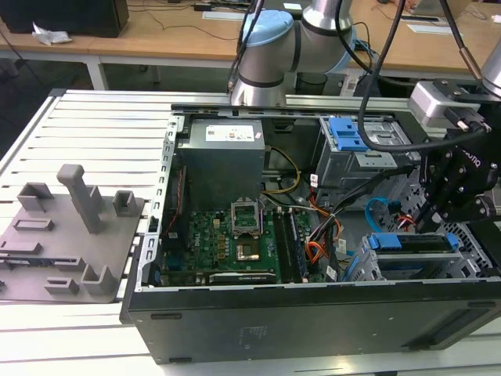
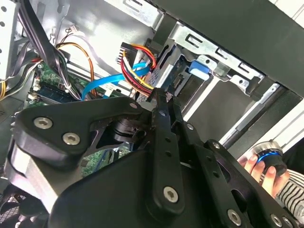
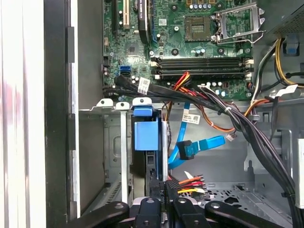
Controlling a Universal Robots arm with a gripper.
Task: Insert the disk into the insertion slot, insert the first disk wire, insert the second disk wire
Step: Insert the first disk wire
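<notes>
Gripper [image 3: 165,192]: one, closed on the black plug of the power wire [image 3: 190,182]; in the exterior view it hung over the cage corner of the open case [image 1: 313,313].
Power wire: one bundle of red, yellow, orange and black leads. Its plug was pinched between the fingertips, right at the near edge of the disk [image 3: 146,135]. Whether the plug was seated could not be told.
Disk: one, in its blue carrier, standing edge-on inside the insertion slot [image 3: 113,142], directly ahead of the fingertips.
Insertion slot: one silver cage, with walls on either side of the disk.
Data wire [image 3: 202,144]: one, flat and blue. Its plug hung beside the disk, apart from the fingertips and held by nothing.
Motherboard [image 3: 190,42]: one, beyond the slot, farther from the gripper than the disk.
Grey bay [image 1: 352,160]: one, topped by a blue bracket, near the gripper on the side toward the arm's base.
Hand [image 2: 259,168]: one, a person's, with fingers on one round knob [image 2: 268,159] with a blue ring, behind the gripper's body.
Fixture plate [image 1: 70,227]: one, grey, well apart from the gripper, across the case.
</notes>
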